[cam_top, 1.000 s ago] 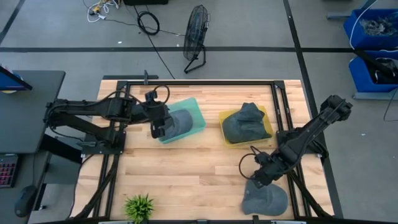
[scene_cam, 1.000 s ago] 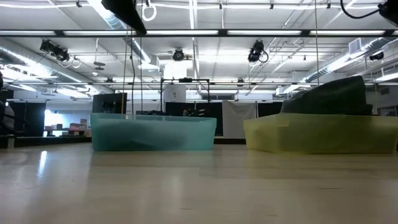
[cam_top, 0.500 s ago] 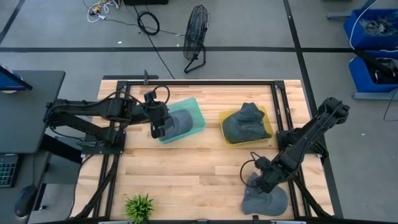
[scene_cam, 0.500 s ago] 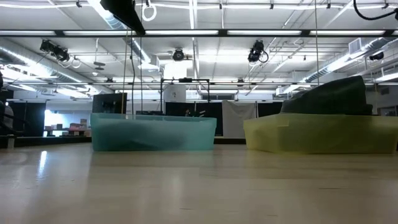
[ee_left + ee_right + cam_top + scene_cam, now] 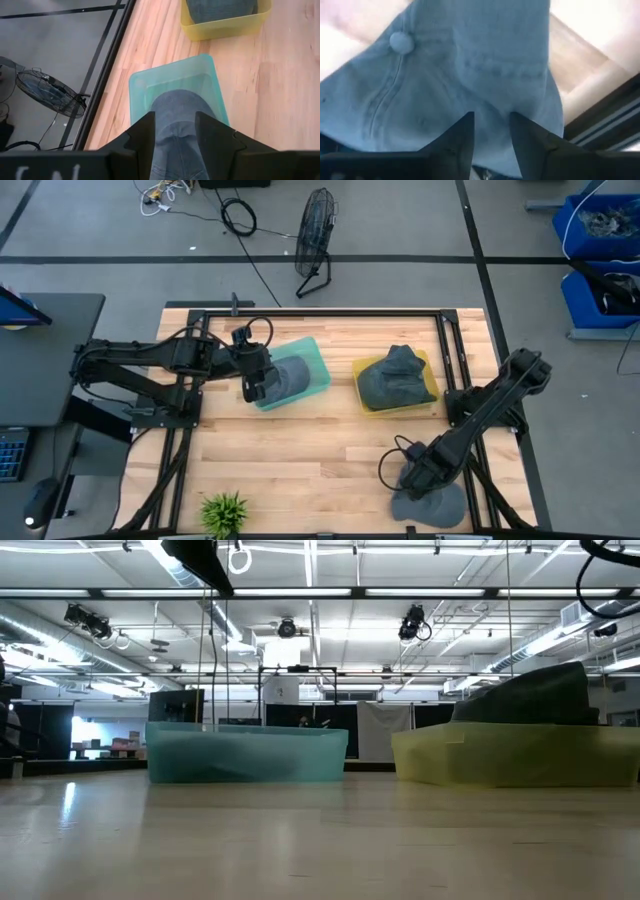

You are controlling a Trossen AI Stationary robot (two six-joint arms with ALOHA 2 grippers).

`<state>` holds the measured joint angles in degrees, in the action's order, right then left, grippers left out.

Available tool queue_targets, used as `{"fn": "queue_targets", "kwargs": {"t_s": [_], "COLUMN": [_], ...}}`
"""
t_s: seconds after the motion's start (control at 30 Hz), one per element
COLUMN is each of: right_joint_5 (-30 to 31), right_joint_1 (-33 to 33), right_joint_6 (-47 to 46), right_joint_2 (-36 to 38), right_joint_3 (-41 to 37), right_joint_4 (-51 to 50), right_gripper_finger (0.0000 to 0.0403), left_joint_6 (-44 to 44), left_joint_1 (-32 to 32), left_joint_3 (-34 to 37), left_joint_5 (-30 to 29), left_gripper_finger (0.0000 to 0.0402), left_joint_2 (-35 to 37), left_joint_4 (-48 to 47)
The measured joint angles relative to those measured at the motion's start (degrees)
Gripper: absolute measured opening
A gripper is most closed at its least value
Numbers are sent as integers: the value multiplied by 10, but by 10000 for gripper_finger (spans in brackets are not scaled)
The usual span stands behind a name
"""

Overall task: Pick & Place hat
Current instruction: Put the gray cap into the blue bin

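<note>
A light blue denim hat (image 5: pixel 430 505) lies crown up on the table by its near right corner. My right gripper (image 5: pixel 408 478) is low over its far-left side, open, and the crown (image 5: pixel 470 65) with its top button (image 5: pixel 401 42) fills the right wrist view. A second denim hat (image 5: pixel 290 375) rests in the teal bin (image 5: pixel 315 355). My left gripper (image 5: pixel 255 388) hovers at that bin's left end, open, a finger on either side of the hat (image 5: pixel 180 115). Dark hats (image 5: pixel 398 375) are piled in the yellow bin (image 5: pixel 365 370). My right gripper (image 5: pixel 491 135) comes at the hat's crown from above with its fingers spread over the cloth (image 5: pixel 490 100) beside a seam. Whether the fingertips touch the cloth, I cannot tell. The hat lies flat on the table. My left gripper touches nothing that I can see.
Black frame rails (image 5: pixel 452 380) run along the table's sides and far edge. A small green plant (image 5: pixel 222 510) stands at the near left. Bare wood lies between the bins and the near edge. A floor fan (image 5: pixel 315 225) stands beyond the table.
My right gripper has moved toward the table's near edge and down onto the light blue hat, its arm stretching lower. The hat has shifted slightly to the right.
</note>
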<state>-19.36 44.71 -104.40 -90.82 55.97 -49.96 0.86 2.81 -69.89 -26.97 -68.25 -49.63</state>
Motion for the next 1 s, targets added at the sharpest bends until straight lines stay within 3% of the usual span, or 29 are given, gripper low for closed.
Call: {"fn": "queue_targets", "kwargs": {"t_s": [1.0], "right_joint_5": [9], "right_joint_1": [13], "right_joint_6": [-17], "right_joint_2": [9], "right_joint_3": [9], "right_joint_4": [-60], "right_gripper_finger": [116], "left_joint_6": [0], "left_joint_1": [0], "left_joint_3": [0], "left_joint_5": [0], "left_gripper_finger": [142], "left_joint_2": [0], "left_joint_4": [0]}}
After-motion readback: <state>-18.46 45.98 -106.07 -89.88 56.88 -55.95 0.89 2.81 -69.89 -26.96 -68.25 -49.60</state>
